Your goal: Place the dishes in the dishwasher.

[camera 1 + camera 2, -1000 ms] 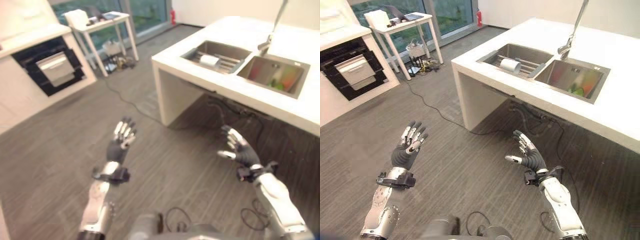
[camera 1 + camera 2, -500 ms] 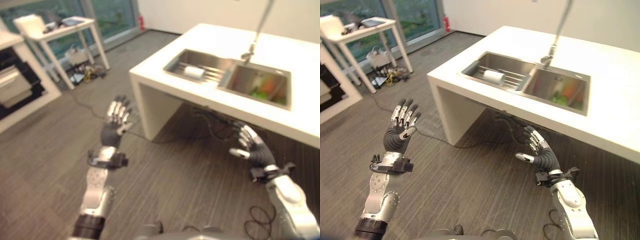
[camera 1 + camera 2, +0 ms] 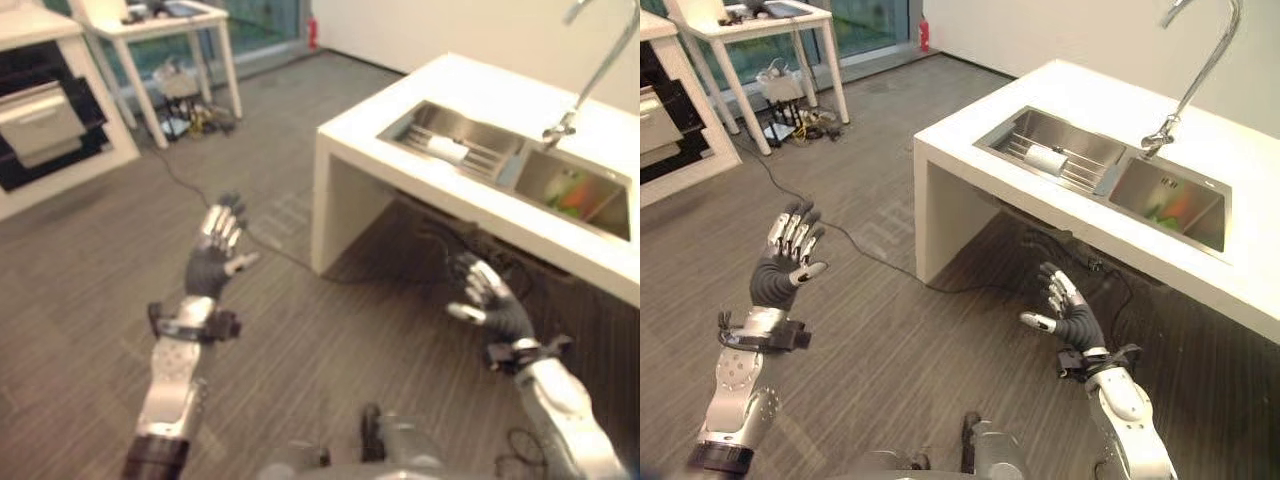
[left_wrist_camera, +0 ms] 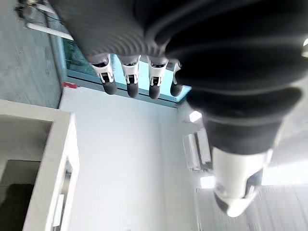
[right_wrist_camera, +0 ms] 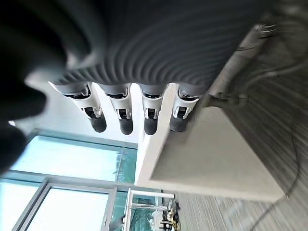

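both the left hand [image 3: 788,262] and right hand [image 3: 1068,315] are splayed wide with nothing in them, probably since the dishes sit in the sink [image 3: 1060,152] up on the counter [image 3: 970,135] ahead of the right hand

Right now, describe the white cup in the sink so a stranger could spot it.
Find the white counter with a double steel sink. The white cup lies on its side on the wire rack in the basin farther from the faucet; the other basin holds green and orange items.
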Motion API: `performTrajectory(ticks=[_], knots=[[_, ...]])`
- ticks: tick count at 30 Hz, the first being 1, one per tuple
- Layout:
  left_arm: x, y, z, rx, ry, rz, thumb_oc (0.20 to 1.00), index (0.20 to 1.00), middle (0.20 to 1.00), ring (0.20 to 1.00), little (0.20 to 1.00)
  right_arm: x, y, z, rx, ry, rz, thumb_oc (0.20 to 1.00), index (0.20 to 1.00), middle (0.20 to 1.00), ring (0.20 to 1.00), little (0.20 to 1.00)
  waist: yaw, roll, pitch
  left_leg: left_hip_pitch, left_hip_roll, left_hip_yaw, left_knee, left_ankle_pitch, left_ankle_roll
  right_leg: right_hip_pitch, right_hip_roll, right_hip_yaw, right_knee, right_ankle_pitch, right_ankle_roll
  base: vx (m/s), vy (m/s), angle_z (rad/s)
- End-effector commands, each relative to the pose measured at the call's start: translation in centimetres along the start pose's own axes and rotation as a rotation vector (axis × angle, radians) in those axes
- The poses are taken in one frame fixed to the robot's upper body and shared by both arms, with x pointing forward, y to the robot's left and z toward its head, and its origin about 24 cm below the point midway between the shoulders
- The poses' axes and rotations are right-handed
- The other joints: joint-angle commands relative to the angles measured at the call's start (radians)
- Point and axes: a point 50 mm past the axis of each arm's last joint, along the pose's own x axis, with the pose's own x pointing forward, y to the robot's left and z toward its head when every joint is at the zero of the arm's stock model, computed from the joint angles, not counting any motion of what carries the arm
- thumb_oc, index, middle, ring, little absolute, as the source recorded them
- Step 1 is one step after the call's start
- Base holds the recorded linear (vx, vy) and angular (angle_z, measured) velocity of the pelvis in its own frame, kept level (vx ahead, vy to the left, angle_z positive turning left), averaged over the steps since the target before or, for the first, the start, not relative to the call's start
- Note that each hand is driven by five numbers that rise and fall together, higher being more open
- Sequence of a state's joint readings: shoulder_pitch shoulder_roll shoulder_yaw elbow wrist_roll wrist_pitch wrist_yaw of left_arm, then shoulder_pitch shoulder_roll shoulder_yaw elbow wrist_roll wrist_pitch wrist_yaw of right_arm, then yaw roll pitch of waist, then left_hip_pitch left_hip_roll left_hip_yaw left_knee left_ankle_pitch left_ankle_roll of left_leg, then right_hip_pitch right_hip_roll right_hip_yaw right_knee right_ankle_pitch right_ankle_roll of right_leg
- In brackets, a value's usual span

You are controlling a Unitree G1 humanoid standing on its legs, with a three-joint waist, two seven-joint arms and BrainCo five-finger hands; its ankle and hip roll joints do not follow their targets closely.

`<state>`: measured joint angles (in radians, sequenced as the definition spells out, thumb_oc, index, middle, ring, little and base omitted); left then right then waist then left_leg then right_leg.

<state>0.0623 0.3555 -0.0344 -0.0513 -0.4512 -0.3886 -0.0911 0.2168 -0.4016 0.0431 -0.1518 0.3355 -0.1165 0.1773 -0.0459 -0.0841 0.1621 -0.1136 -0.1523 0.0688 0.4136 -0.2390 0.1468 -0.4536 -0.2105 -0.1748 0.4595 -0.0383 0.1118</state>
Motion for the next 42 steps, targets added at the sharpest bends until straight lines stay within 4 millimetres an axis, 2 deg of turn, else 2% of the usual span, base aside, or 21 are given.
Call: performTrajectory(ticks=[1, 6, 12, 15, 16, 18, 19, 21, 22, 23, 24, 25, 26, 28, 29, 31, 32, 37, 40, 41, 42], knots=[[0.2, -0.4, 3.6, 0.094, -0.146, -0.062, 1.0, 1.0, 1.0, 1.0, 1.0, 2.0, -0.5, 3.2, -0.007, -0.177, 0.002, 1.0, 1.0, 1.0, 1.0, 1.0, 0.031, 0.001, -0.03, 0.086, 0.064, -0.04, -0.114, -0.018, -0.087, 0.127, 0.003, -0.046, -0.159, 0.127, 0.021, 0.24, -0.183, -0.08], [0.4, -0.2, 3.3, 0.076, -0.117, -0.054, 1.0, 1.0, 1.0, 1.0, 1.0, 2.1, -0.4, 3.5, -0.009, -0.189, -0.023, 1.0, 1.0, 1.0, 1.0, 1.0, 0.015, 0.005, -0.068, 0.119, 0.074, -0.011, -0.114, -0.042, -0.086, 0.152, 0.004, -0.033, -0.159, 0.126, 0.02, 0.24, -0.214, -0.12], [0.9, -0.3, 4.0, 0.069, -0.161, -0.058, 1.0, 1.0, 1.0, 1.0, 1.0, 2.3, -1.2, 4.3, -0.021, -0.221, -0.058, 1.0, 1.0, 1.0, 1.0, 1.0, -0.027, 0.032, -0.112, 0.179, 0.14, 0.058, -0.114, -0.055, -0.113, 0.191, 0.055, -0.02, -0.159, 0.056, -0.011, 0.25, -0.316, -0.12], [1.1, -0.2, 4.0, 0.072, -0.161, -0.051, 1.0, 1.0, 1.0, 1.0, 1.0, 2.0, -1.5, 4.3, -0.017, -0.22, -0.067, 1.0, 1.0, 1.0, 1.0, 1.0, -0.047, 0.048, -0.125, 0.201, 0.172, 0.083, -0.114, 0.019, -0.142, 0.202, 0.095, -0.011, -0.159, 0.025, -0.04, 0.19, -0.267, -0.25], [1.1, -0.3, 3.8, 0.055, -0.154, -0.051, 1.0, 1.0, 1.0, 1.0, 1.0, 1.9, -1.7, 4.1, -0.014, -0.211, -0.078, 1.0, 1.0, 1.0, 1.0, 1.0, -0.053, 0.058, -0.128, 0.218, 0.184, 0.08, -0.114, 0.109, -0.167, 0.214, 0.127, 0.007, -0.159, 0.005, -0.061, 0.22, -0.315, -0.3], [0.8, -0.5, 3.6, 0.037, -0.149, -0.049, 1.0, 1.0, 1.0, 1.0, 1.0, 1.7, -1.8, 3.9, -0.027, -0.203, -0.073, 1.0, 1.0, 1.0, 1.0, 1.0, -0.046, 0.055, -0.131, 0.254, 0.17, 0.071, -0.114, 0.285, -0.209, 0.235, 0.144, 0.031, -0.159, -0.025, -0.09, 0.21, -0.312, -0.55], [0.6, -0.5, 3.5, -0.034, -0.142, -0.039, 1.0, 1.0, 1.0, 1.0, 1.0, 1.6, -1.7, 4.0, -0.027, -0.208, -0.062, 1.0, 1.0, 1.0, 1.0, 1.0, -0.031, 0.035, -0.113, 0.181, 0.166, 0.058, 0.0, 0.361, -0.231, 0.264, 0.138, 0.057, -0.159, -0.035, -0.109, 0.16, -0.268, -0.57], [0.6, -0.2, 3.5, -0.13, -0.147, -0.003, 1.0, 1.0, 1.0, 1.0, 1.0, 2.3, -1.7, 4.1, -0.021, -0.214, -0.07, 1.0, 1.0, 1.0, 1.0, 1.0, -0.01, 0.017, -0.093, 0.102, 0.19, 0.076, -0.039, 0.3, -0.194, 0.292, 0.132, 0.082, -0.159, -0.05, -0.107, 0.1, -0.084, -0.44], [0.5, 0.0, 3.7, -0.141, -0.159, 0.001, 1.0, 1.0, 1.0, 1.0, 1.0, 2.6, -1.6, 4.2, -0.017, -0.219, -0.07, 1.0, 1.0, 1.0, 1.0, 1.0, -0.003, 0.02, -0.088, 0.1, 0.197, 0.082, -0.114, 0.274, -0.181, 0.298, 0.135, 0.093, -0.159, -0.057, -0.099, 0.07, 0.119, -0.89], [0.3, 0.0, 3.8, -0.135, -0.167, 0.001, 1.0, 1.0, 1.0, 1.0, 1.0, 2.7, -1.5, 4.3, -0.018, -0.22, -0.063, 1.0, 1.0, 1.0, 1.0, 1.0, 0.001, 0.032, -0.085, 0.066, 0.205, 0.068, -0.114, 0.241, -0.177, 0.301, 0.147, 0.096, -0.159, -0.062, -0.094, 0.05, 0.109, -1.0], [0.3, 0.0, 3.8, -0.135, -0.167, 0.001, 1.0, 1.0, 1.0, 1.0, 1.0, 2.7, -1.5, 4.3, -0.018, -0.22, -0.063, 1.0, 1.0, 1.0, 1.0, 1.0, 0.001, 0.032, -0.085, 0.066, 0.205, 0.068, -0.114, 0.241, -0.177, 0.301, 0.147, 0.096, -0.159, -0.062, -0.094, 0.09, 0.217, -0.85], [-0.1, 0.3, 3.9, -0.112, -0.177, 0.011, 1.0, 1.0, 1.0, 1.0, 1.0, 2.6, -1.3, 4.1, -0.022, -0.212, -0.037, 1.0, 1.0, 1.0, 1.0, 1.0, 0.011, 0.054, -0.09, -0.006, 0.202, -0.013, -0.114, 0.174, -0.176, 0.304, 0.173, 0.119, -0.159, -0.072, -0.086, 0.17, 0.262, -0.55], [-0.3, 0.7, 4.0, -0.112, -0.175, 0.035, 1.0, 1.0, 1.0, 1.0, 1.0, 2.5, -1.3, 4.0, -0.029, -0.2, -0.021, 1.0, 1.0, 1.0, 1.0, 1.0, 0.015, 0.059, -0.096, -0.019, 0.191, -0.063, -0.114, 0.157, -0.179, 0.307, 0.182, 0.141, -0.159, -0.079, -0.084, 0.24, 0.387, -0.78], [-0.7, 1.2, 3.7, -0.145, -0.151, 0.08, 1.0, 1.0, 1.0, 1.0, 1.0, 2.0, -1.8, 3.8, -0.042, -0.169, -0.009, 1.0, 1.0, 1.0, 1.0, 1.0, 0.021, 0.06, -0.101, -0.009, 0.174, -0.106, -0.114, 0.142, -0.181, 0.318, 0.185, 0.17, -0.159, -0.089, -0.085, 0.29, 0.494, -0.87], [-1.0, 1.3, 3.4, -0.152, -0.136, 0.089, 1.0, 1.0, 1.0, 1.0, 1.0, 1.7, -2.1, 3.8, -0.056, -0.151, -0.01, 1.0, 1.0, 1.0, 1.0, 1.0, 0.022, 0.059, -0.105, -0.013, 0.169, -0.105, -0.114, 0.107, -0.175, 0.322, 0.172, 0.164, -0.159, -0.089, -0.077, 0.25, 0.471, -0.5], [-1.0, 1.3, 3.3, -0.153, -0.134, 0.089, 1.0, 1.0, 1.0, 1.0, 1.0, 1.7, -2.1, 3.8, -0.057, -0.15, -0.011, 1.0, 1.0, 1.0, 1.0, 1.0, 0.022, 0.059, -0.106, -0.014, 0.17, -0.105, -0.114, 0.105, -0.175, 0.322, 0.171, 0.163, -0.159, -0.089, -0.076, 0.16, 0.363, 0.0], [-0.8, 1.4, 3.1, -0.15, -0.114, 0.097, 1.0, 1.0, 1.0, 1.0, 1.0, 1.5, -2.2, 3.9, -0.054, -0.144, -0.016, 1.0, 1.0, 1.0, 1.0, 1.0, 0.02, 0.056, -0.112, -0.01, 0.157, -0.105, -0.114, 0.08, -0.157, 0.328, 0.143, 0.154, -0.159, -0.078, -0.056, 0.22, 0.527, 0.21], [-0.4, 1.6, 3.5, -0.085, -0.132, 0.09, 1.0, 1.0, 1.0, 1.0, 1.0, 2.0, -1.0, 3.7, -0.051, -0.162, 0.004, 1.0, 1.0, 1.0, 1.0, 1.0, 0.042, 0.054, -0.09, 0.019, 0.12, -0.113, -0.114, 0.069, -0.115, 0.366, 0.103, 0.119, -0.159, -0.042, -0.039, 0.15, 0.401, 0.06], [-0.3, 1.6, 3.7, -0.067, -0.151, 0.089, 1.0, 1.0, 1.0, 1.0, 1.0, 2.4, -0.2, 3.6, -0.039, -0.174, 0.026, 1.0, 1.0, 1.0, 1.0, 1.0, 0.055, 0.069, -0.075, 0.033, 0.114, -0.127, -0.114, 0.064, -0.09, 0.413, 0.1, 0.061, -0.159, 0.073, -0.045, 0.1, 0.253, -0.07], [-0.2, 1.5, 3.9, -0.046, -0.166, 0.083, 1.0, 1.0, 1.0, 1.0, 1.0, 2.6, 0.1, 3.5, -0.033, -0.171, 0.028, 1.0, 1.0, 1.0, 1.0, 1.0, 0.058, 0.077, -0.065, 0.042, 0.112, -0.13, -0.114, 0.06, -0.082, 0.401, 0.105, 0.039, -0.107, 0.108, -0.051, 0.1, 0.2, -0.25], [-0.1, 1.5, 4.0, -0.028, -0.168, 0.087, 1.0, 1.0, 1.0, 1.0, 1.0, 2.7, 0.2, 3.4, -0.03, -0.164, 0.028, 1.0, 1.0, 1.0, 1.0, 1.0, 0.06, 0.077, -0.062, 0.046, 0.111, -0.125, -0.114, 0.055, -0.081, 0.389, 0.105, 0.027, -0.093, 0.114, -0.053, 0.12, 0.129, -0.33]])
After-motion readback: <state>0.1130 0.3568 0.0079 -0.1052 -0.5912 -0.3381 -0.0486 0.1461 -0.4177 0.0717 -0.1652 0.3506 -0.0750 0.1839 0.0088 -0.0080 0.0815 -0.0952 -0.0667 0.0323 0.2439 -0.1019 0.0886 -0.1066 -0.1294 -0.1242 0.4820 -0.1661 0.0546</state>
